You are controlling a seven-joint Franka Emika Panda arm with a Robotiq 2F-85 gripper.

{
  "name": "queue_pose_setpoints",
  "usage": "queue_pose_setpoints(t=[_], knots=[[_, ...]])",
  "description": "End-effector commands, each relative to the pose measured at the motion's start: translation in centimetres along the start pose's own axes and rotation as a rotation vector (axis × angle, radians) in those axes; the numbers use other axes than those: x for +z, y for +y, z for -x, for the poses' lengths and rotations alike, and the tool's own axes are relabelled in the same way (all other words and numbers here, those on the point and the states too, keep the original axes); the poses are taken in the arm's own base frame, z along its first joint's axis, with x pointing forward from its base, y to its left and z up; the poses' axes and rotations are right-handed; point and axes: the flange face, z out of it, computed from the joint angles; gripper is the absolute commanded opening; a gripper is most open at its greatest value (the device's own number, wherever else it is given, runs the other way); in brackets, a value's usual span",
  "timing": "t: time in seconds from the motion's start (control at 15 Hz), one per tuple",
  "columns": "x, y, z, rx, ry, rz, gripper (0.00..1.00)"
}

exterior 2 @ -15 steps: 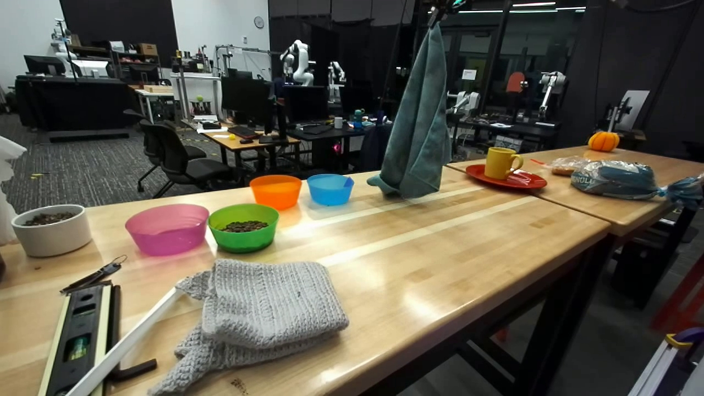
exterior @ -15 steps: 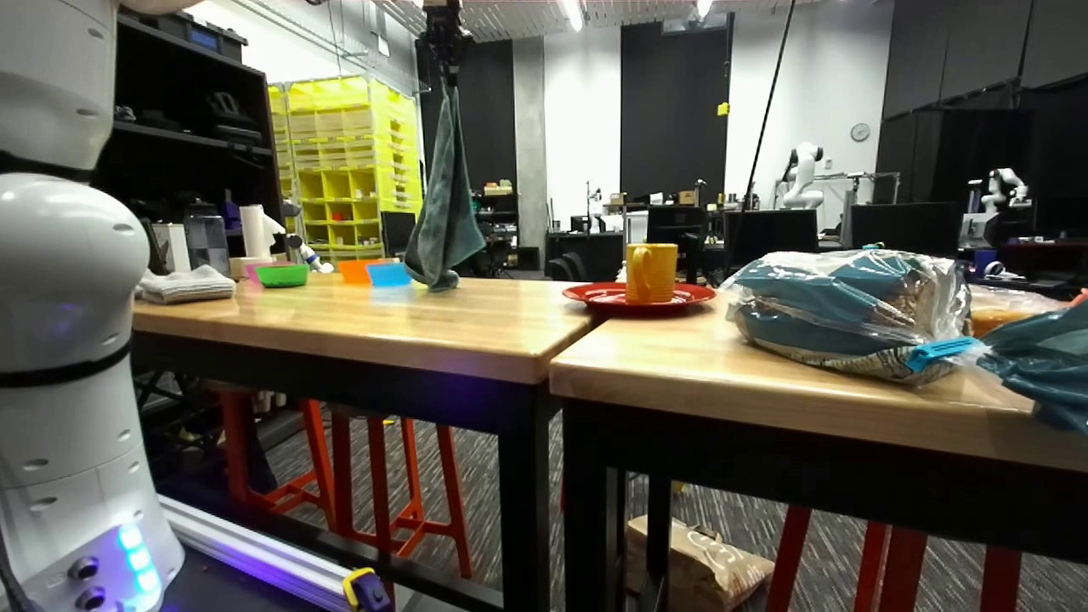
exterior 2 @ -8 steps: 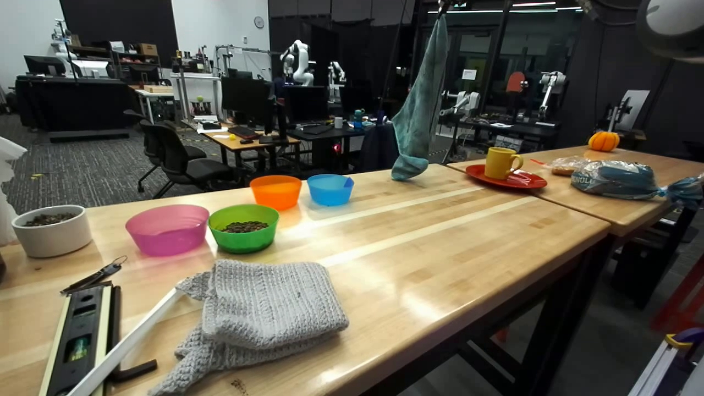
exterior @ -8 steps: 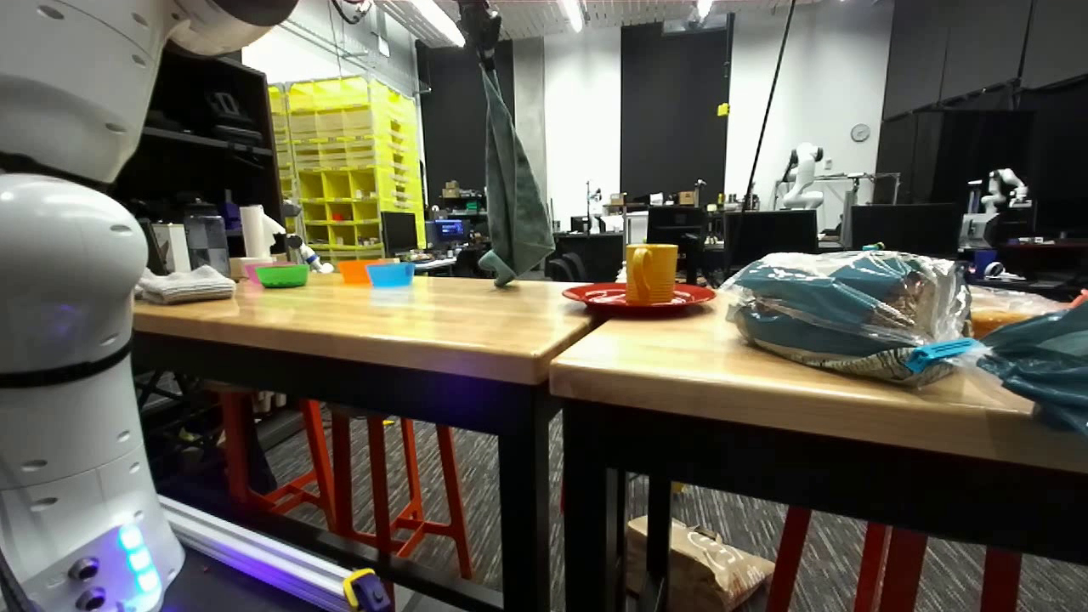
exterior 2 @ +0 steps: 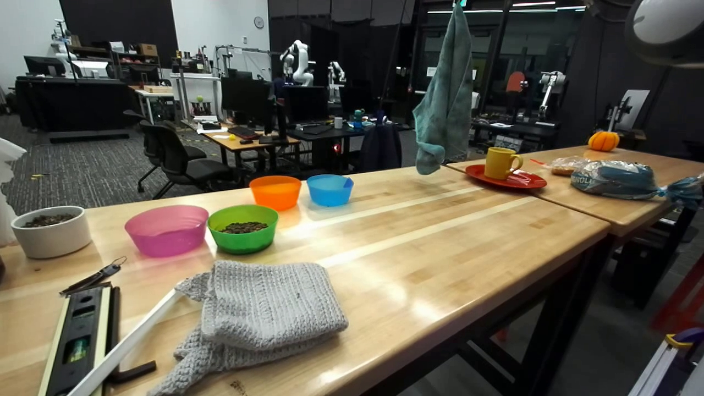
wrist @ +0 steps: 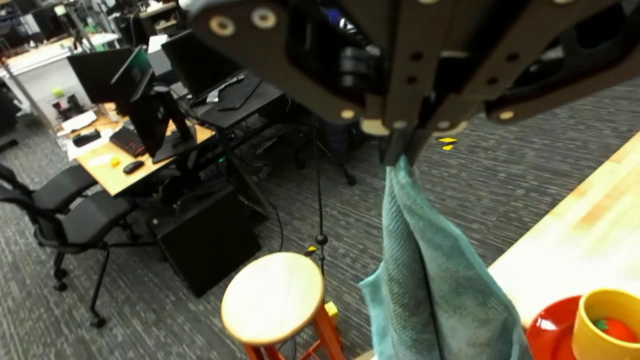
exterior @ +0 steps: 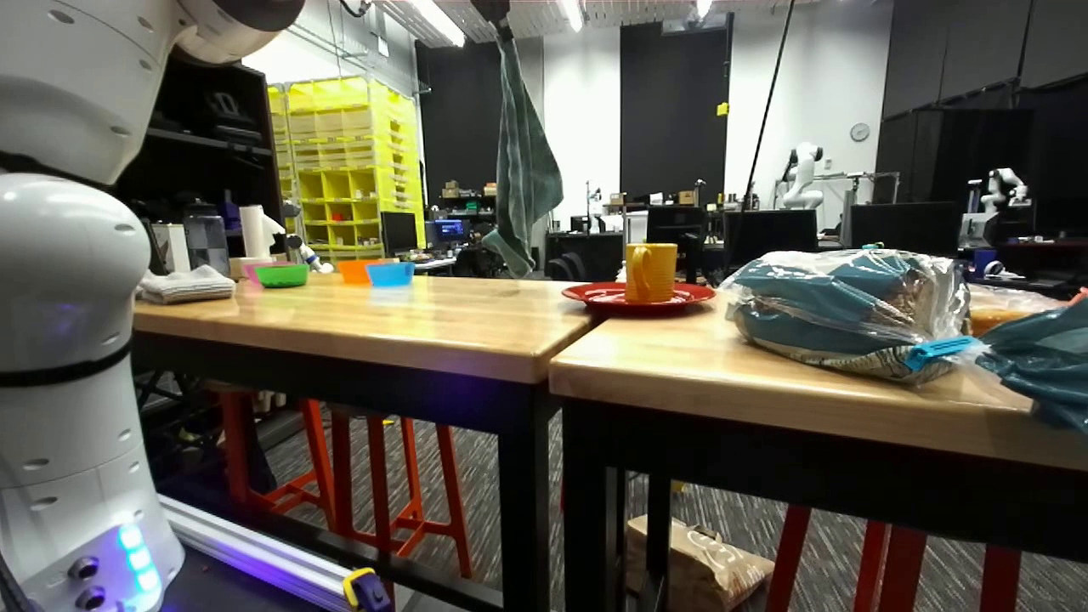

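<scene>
In the wrist view my gripper (wrist: pixel 402 150) is shut on the top corner of a teal towel (wrist: pixel 450 280). The towel (exterior: pixel 524 170) dangles in folds in both exterior views. Its lower tip is near the far edge of the wooden table; whether it touches the wood I cannot tell. At the top of an exterior view only the dark end of the gripper (exterior: pixel 501 32) shows. To the towel's right, a yellow mug (exterior 2: pixel 499 163) stands on a red plate (exterior 2: pixel 528 180). A red, green-topped item (wrist: pixel 617 330) lies inside the mug.
Bagged bread (exterior: pixel 850 306) lies right of the plate, with a small orange pumpkin (exterior 2: pixel 603 141) farther back. Blue (exterior 2: pixel 330 190), orange (exterior 2: pixel 275 192), green (exterior 2: pixel 243 241) and pink (exterior 2: pixel 166 231) bowls line the table's far side. A grey knitted cloth (exterior 2: pixel 269 308) lies nearer. A stool (wrist: pixel 272 300) stands beyond the table.
The towel and gripper have moved right and upward in both exterior views, away from the blue bowl and closer to the plate. The arm's upper part has swung further into view.
</scene>
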Motion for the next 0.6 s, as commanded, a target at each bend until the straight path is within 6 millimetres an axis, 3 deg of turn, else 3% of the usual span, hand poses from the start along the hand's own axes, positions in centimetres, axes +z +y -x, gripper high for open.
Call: queue_pose_setpoints(t=[0.0, 0.33, 0.53], knots=[[-0.9, -3.4, 3.6, -0.167, -0.107, -0.036, 0.0], [-4.6, -9.4, 9.1, -0.383, -0.197, -0.215, 0.0], [-7.3, -11.3, 11.1, -0.505, -0.214, -0.348, 0.0]])
